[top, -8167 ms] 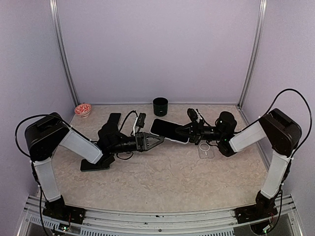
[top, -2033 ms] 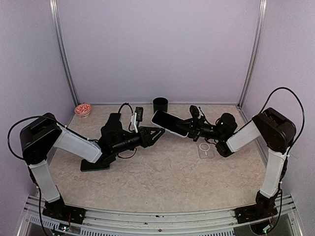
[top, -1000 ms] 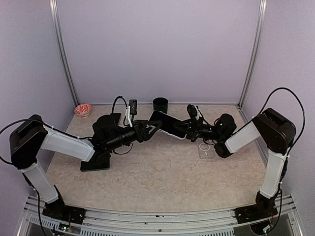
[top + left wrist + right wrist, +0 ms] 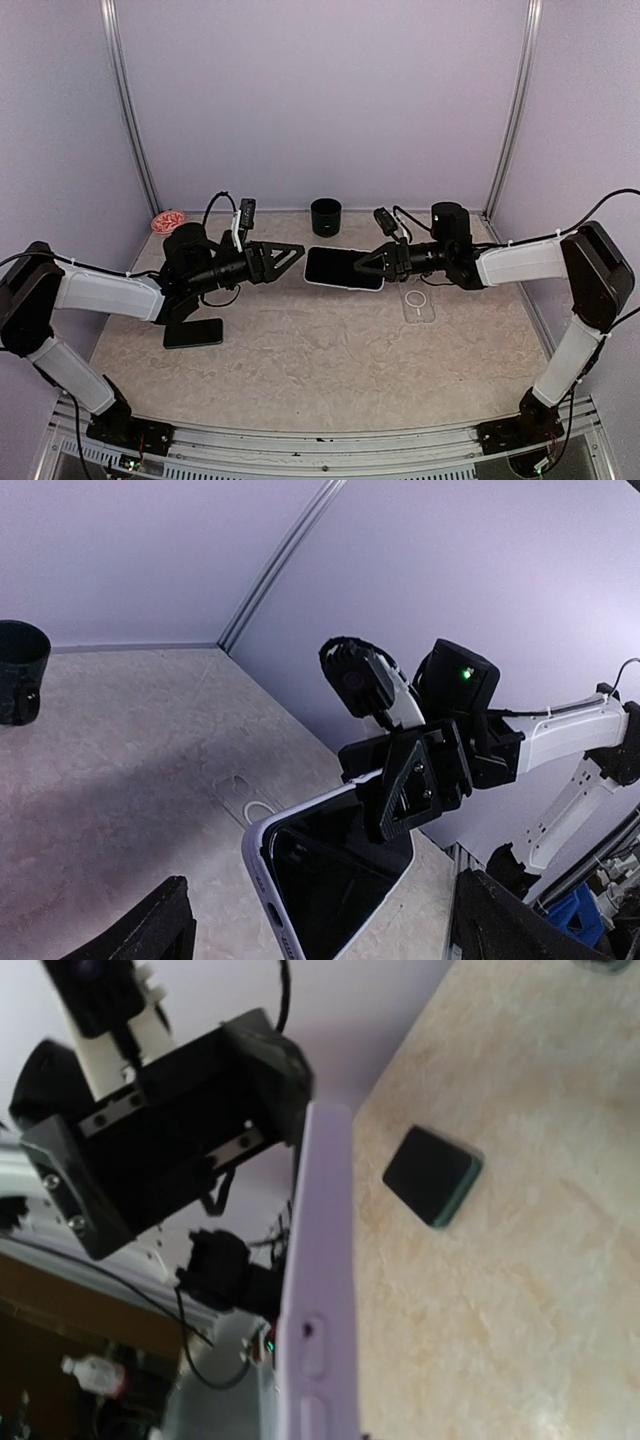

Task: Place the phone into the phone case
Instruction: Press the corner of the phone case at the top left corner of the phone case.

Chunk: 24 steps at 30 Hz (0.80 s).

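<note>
Top view: the right hand (image 4: 372, 264) grips the phone (image 4: 340, 268) at its 3 o'clock end, the long axis running 9-to-3. The phone case (image 4: 420, 305) lies on the counter (image 4: 300, 350) at that hand's 4 o'clock. The left hand (image 4: 288, 258) gapes at 9 o'clock, apart.
Left wrist: its spread fingers are clear of the phone.
Right wrist: the phone shows edge-on.

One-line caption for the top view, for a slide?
Right hand grips the phone by one end; open left hand faces it; clear case lies nearby.
</note>
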Available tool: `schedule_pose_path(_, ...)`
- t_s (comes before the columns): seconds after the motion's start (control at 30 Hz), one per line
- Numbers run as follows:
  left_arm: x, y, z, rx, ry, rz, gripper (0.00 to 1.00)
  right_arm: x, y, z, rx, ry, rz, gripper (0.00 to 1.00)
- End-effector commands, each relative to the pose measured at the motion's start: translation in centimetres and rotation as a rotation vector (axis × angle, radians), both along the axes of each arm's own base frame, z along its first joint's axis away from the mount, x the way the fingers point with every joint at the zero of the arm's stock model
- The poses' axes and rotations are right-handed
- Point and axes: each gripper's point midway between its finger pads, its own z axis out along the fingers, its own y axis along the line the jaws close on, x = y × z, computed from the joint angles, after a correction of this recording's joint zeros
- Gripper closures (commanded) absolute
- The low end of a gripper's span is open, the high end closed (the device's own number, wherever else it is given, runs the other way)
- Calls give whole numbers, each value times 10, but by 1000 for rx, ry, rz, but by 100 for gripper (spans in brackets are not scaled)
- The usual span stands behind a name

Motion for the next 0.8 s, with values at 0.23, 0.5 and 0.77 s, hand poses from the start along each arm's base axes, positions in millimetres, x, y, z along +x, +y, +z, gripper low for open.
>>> schedule_pose_path(0.23,-12,-29,-6,-5,25,-197,14,-24,-7,23,16,-175,113,98)
schedule_pose_path(0.5,-17,-49,-17,6,46,-269,30,-32,-4,20,15,-181,145,98)
schedule_pose_path(0.77,-17,-59,-17,7,48,-299,58,-33,-2,20,8,-184,153,98)
